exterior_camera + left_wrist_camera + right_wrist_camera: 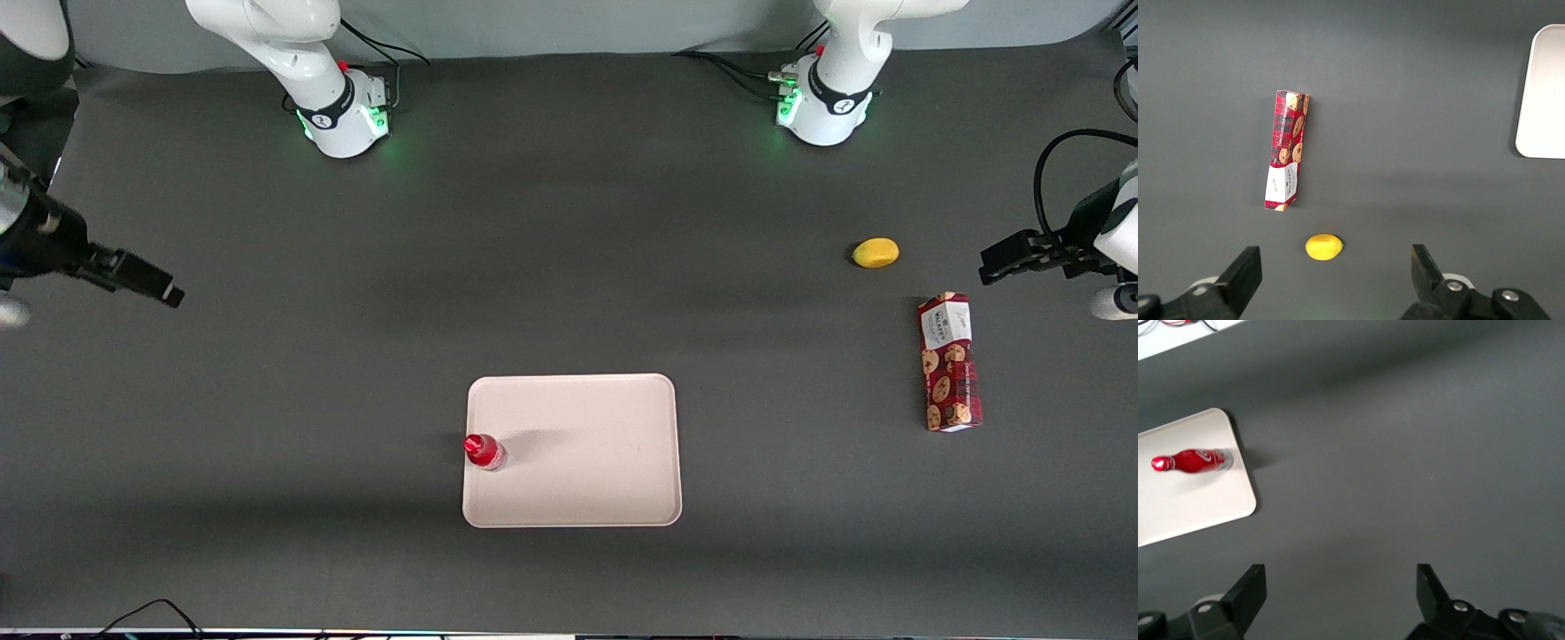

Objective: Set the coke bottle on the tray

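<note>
The coke bottle [484,452] is a small red bottle with a red cap and silvery base. It stands upright on the pale pinkish-white tray [587,453], close to the tray's edge toward the working arm's end. It also shows in the right wrist view [1191,461] on the tray [1185,507]. My gripper [169,293] is open and empty, high above the bare table, far from the bottle toward the working arm's end and farther from the front camera. Its fingers [1248,590] stand wide apart over dark table.
A yellow lemon-like fruit [876,252] and a red patterned cookie box [949,361] lie toward the parked arm's end; both show in the left wrist view, fruit [1323,247] and box [1287,150]. The table mat [356,356] is dark grey.
</note>
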